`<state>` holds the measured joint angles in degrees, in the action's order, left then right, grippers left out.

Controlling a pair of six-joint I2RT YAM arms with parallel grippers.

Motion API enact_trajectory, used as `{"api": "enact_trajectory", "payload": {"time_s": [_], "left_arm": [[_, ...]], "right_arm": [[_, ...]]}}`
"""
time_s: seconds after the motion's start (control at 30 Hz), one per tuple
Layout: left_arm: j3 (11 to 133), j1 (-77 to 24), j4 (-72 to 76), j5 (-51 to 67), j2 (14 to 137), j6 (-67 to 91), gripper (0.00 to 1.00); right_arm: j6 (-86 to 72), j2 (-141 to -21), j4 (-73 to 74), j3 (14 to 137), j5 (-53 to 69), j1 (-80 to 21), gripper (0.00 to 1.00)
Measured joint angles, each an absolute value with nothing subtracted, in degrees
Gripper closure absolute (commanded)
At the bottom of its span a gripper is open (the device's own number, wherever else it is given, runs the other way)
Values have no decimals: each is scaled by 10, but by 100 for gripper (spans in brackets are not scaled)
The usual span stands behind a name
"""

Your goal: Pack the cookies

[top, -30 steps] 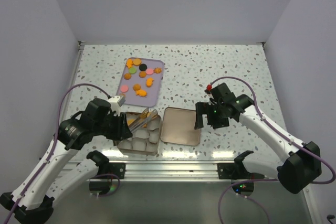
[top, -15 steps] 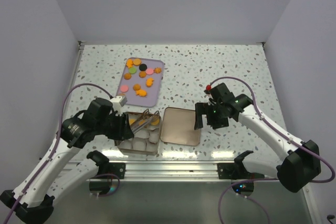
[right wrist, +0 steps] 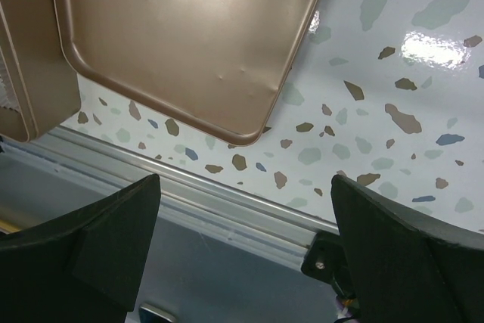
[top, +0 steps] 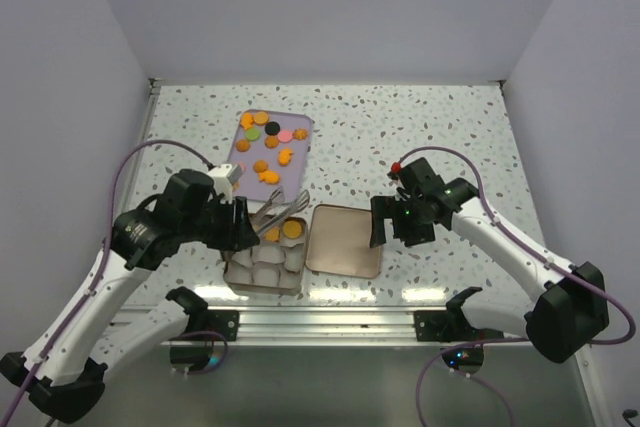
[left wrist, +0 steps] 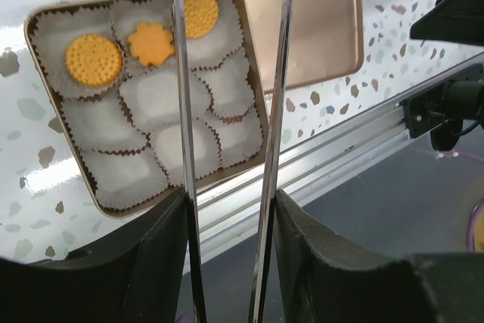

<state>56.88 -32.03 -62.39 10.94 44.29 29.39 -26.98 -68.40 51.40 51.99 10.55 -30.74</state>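
Left claw (left wrist: 231,221) grips tongs (left wrist: 181,111) over tin (left wrist: 34,43).
I see three cookies (left wrist: 93,59) along its 12 o'clock edge; right claw (right wrist: 242,187) wide.

Your left arm (top: 100,282) reaches in toward the middle, and the left gripper (left wrist: 231,217) has its jaws pressed on metal tongs (left wrist: 184,111). Your right arm (top: 505,247) bends inward, right gripper (top: 384,229) pointing down, jaws spread wide.

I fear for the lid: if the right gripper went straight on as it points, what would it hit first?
The right gripper would probably meet the table just off the corner of the gold lid, not the lid; depth is unclear.
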Motion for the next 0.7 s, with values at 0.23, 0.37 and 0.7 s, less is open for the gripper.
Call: {"api": "enact_trajectory", "payload": {"time_s": [0.23,0.37,0.7], "left_arm": [[662,-320,-627,74,536,286,49],[708,-320,-630,34,622,278,49],[788,-320,-657,-59,819,291,47]], "right_arm": [[-267,-690,515,523,100,-307,2],[-264,-690,517,529,93,-307,2],[-259,-656,531,534,54,-307,1]]}}
